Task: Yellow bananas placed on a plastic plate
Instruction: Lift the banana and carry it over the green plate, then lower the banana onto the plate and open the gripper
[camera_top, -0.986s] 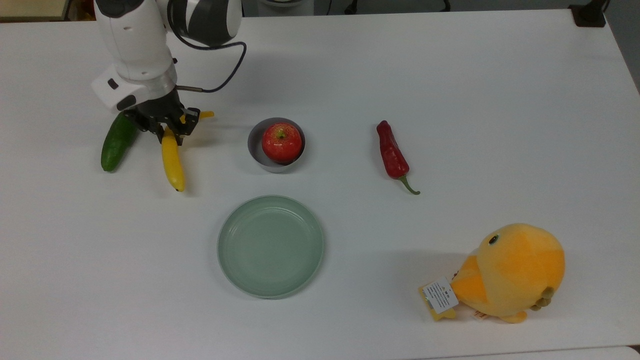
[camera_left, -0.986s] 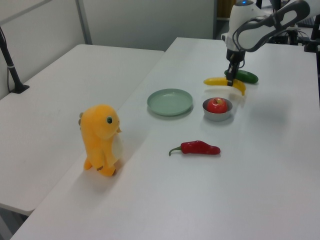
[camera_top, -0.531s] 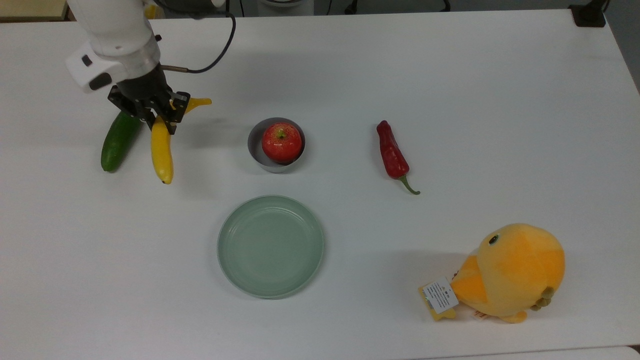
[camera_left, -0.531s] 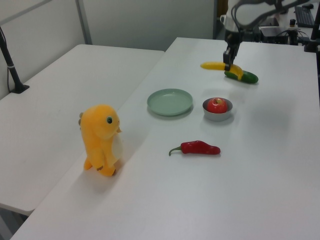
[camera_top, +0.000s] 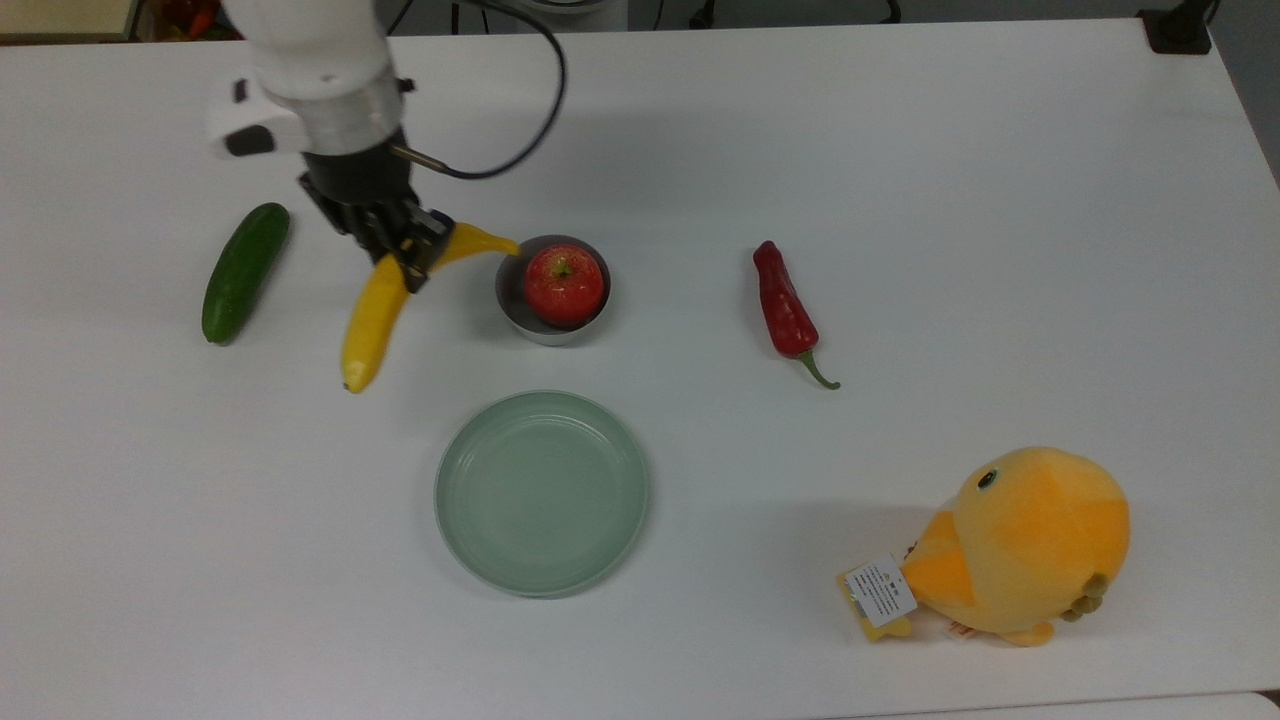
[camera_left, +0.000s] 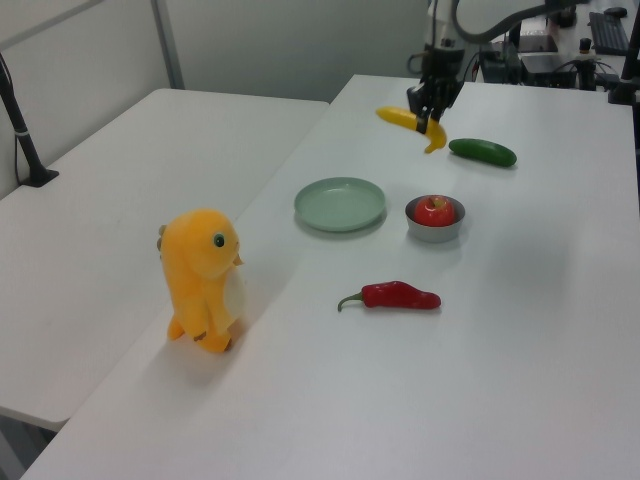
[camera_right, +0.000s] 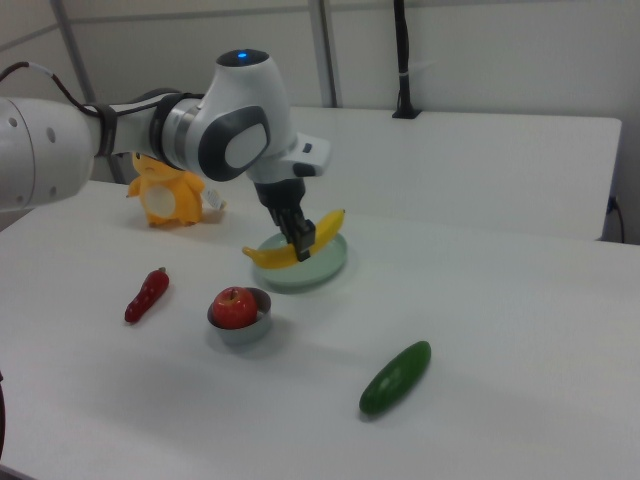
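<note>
My gripper (camera_top: 405, 255) (camera_left: 431, 116) (camera_right: 303, 243) is shut on the yellow banana (camera_top: 372, 315) (camera_left: 397, 117) (camera_right: 270, 255) near its middle and holds it in the air above the table. In the top view the banana hangs between the cucumber and the grey bowl, up and to the left of the plate. The pale grey-green plastic plate (camera_top: 541, 493) (camera_left: 340, 203) (camera_right: 330, 262) lies on the table with nothing on it.
A dark green cucumber (camera_top: 243, 271) (camera_left: 483, 152) (camera_right: 396, 376) lies at the top view's left. A small grey bowl (camera_top: 513, 297) (camera_left: 436, 231) (camera_right: 246, 325) holds a red apple (camera_top: 564, 284). A red chilli (camera_top: 784, 306) (camera_left: 398, 295) and a yellow plush toy (camera_top: 1020, 543) (camera_left: 203, 276) lie further off.
My gripper has lifted the banana off the table and carried it away from the cucumber toward the bowl, to the right in the top view. The banana has also turned with the gripper.
</note>
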